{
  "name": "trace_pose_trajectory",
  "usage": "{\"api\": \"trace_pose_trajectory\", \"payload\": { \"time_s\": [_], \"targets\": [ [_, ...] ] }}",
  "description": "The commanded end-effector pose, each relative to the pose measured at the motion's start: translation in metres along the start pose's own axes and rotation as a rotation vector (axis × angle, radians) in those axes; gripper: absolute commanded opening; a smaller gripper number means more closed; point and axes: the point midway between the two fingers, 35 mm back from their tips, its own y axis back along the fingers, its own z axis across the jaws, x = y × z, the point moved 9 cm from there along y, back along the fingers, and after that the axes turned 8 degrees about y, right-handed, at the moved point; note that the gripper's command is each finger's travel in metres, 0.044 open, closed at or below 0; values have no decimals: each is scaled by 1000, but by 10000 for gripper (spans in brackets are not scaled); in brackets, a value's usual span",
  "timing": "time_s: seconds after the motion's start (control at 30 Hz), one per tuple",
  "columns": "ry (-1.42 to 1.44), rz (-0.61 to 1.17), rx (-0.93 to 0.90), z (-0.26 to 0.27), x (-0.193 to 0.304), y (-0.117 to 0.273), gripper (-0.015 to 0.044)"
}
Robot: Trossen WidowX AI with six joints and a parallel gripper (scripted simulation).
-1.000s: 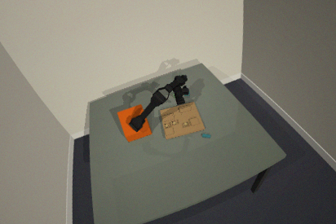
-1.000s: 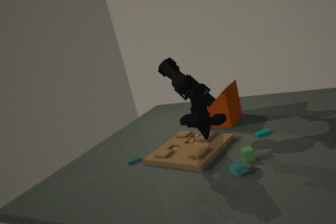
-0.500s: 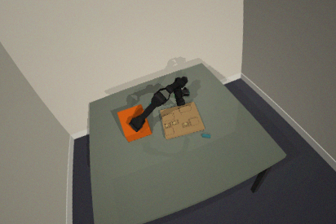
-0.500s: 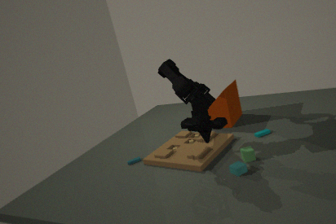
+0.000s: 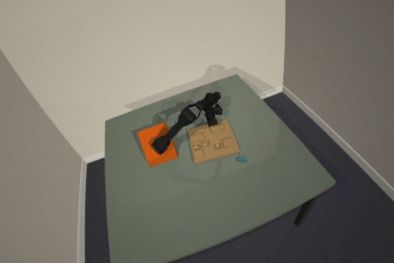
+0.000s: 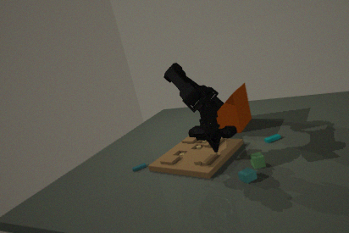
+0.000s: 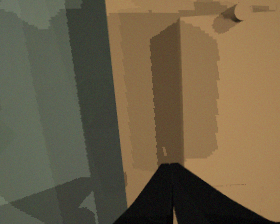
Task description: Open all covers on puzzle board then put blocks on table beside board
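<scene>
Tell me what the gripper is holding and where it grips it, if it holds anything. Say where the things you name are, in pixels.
Nothing is held: the gripper [image 6: 217, 151] [image 7: 169, 171] is shut, its fingertips together.

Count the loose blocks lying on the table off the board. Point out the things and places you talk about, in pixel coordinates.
4: a teal bar [image 5: 241, 160] [image 6: 140, 167] beyond one board edge; past the opposite edge, a green block [image 6: 257, 160], a teal block [image 6: 247, 175] and another teal bar [image 6: 273, 138]. More could hide behind the arm or orange wedge.

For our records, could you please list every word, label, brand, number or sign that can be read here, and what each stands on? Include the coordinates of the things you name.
None can be read: no lettering shows on the board [image 5: 229, 131] [image 6: 182, 171] [image 7: 252, 115], the blocks, the orange wedge [image 5: 164, 134] [image 6: 242, 110] or the arm [image 5: 188, 116] [image 6: 191, 97].
</scene>
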Motion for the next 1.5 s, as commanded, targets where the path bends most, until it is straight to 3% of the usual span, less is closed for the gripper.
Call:
{"api": "trace_pose_trajectory", "payload": {
  "time_s": [0.0,1.47],
  "targets": [
    [9,2,8,0,2,-5,0],
    [10,2,10,-29,13,-20,0]
  ]
}}
